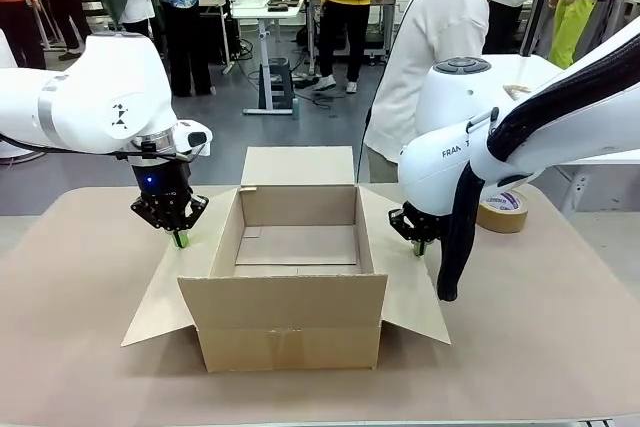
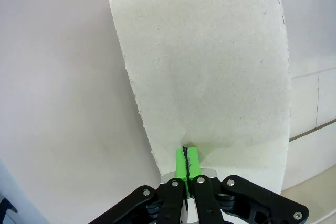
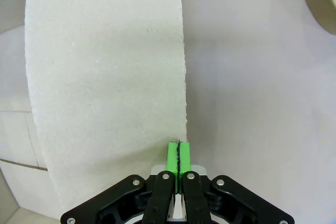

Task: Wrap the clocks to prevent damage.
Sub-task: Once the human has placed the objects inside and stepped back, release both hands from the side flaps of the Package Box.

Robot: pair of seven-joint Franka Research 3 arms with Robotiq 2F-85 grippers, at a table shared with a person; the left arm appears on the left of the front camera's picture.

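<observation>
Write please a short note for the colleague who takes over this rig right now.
The left tool is shut and empty, tip on the left flap.
The right tool is shut and empty, tip at the right flap edge.
The box stands mid-table, flaps open, nothing inside.
The tape roll lies by the right arm.
Done: box is open. Left: all wrapping and packing.

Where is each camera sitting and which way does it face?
Front: between left arm and right arm, both showing, facing across the table at box and person.
Left wrist: down the shut left tool onto a box flap.
Right wrist: down the shut right tool onto the opposite flap.
Shared: the flaps, also in front view.
</observation>
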